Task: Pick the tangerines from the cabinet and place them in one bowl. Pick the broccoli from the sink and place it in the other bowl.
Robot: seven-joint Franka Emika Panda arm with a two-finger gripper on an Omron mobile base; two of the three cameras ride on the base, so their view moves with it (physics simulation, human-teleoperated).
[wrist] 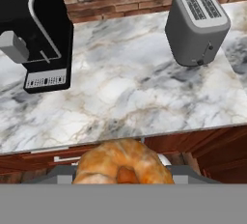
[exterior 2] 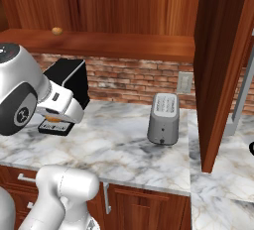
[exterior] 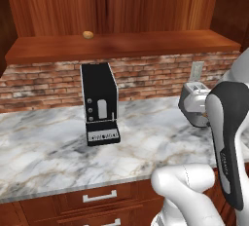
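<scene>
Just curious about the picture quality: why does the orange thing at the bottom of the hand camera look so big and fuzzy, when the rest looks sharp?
Hand view: the bagel sits right at the lens, in the shut gripper, so it looms large and soft. Left base view: the brown item on the shelf is small but crisp. Right base view: the toaster casts a soft shadow; no glare.

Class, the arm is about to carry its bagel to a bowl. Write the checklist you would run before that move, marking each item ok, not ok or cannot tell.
1. Bagel held in the gripper: ok, it sits between the fingertips in the hand view.
2. Small brown item located: ok, resting on the cabinet shelf.
3. Bowl in sight as a target: not ok in these views.
4. Coffee machine out of the way: ok, standing upright on the marble counter, apart from the arm.
5. Toaster out of the way: ok, upright, nothing touching it.
</scene>
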